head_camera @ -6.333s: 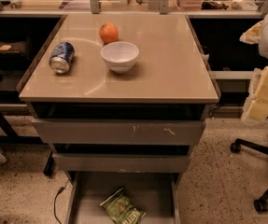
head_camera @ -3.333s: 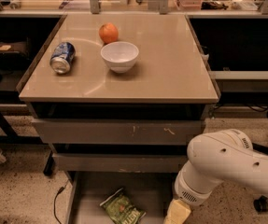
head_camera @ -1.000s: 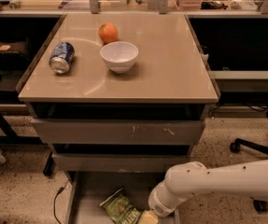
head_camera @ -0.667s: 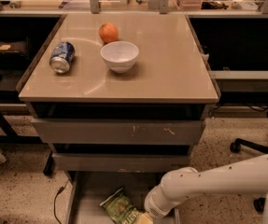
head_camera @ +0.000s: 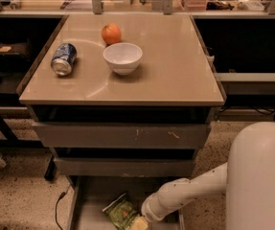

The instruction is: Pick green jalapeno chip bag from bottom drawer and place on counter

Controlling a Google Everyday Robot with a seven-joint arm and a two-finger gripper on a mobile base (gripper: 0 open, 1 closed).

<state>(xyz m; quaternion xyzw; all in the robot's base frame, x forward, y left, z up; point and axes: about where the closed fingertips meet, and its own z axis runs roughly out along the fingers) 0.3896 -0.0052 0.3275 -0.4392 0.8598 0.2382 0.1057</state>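
The robot's white arm (head_camera: 189, 191) is reaching down into the bottom drawer (head_camera: 90, 198), which is standing pulled out below the two closed grey drawers. The gripper (head_camera: 139, 223) is sitting low over the drawer floor, right against the near right corner of the green jalapeno chip bag (head_camera: 120, 211). How far it is opened cannot be told, nor whether it has hold of the bag, because the picture's lower edge is cutting it off. The bag is lying flat about midway between the drawer's side walls (its near end is also being clipped by the frame). Up on the counter (head_camera: 175, 56), a blue soda can (head_camera: 63, 59) is lying on its side near the left edge, a white bowl (head_camera: 122, 57) is standing toward the middle, and an orange (head_camera: 111, 33) is sitting just behind the bowl.
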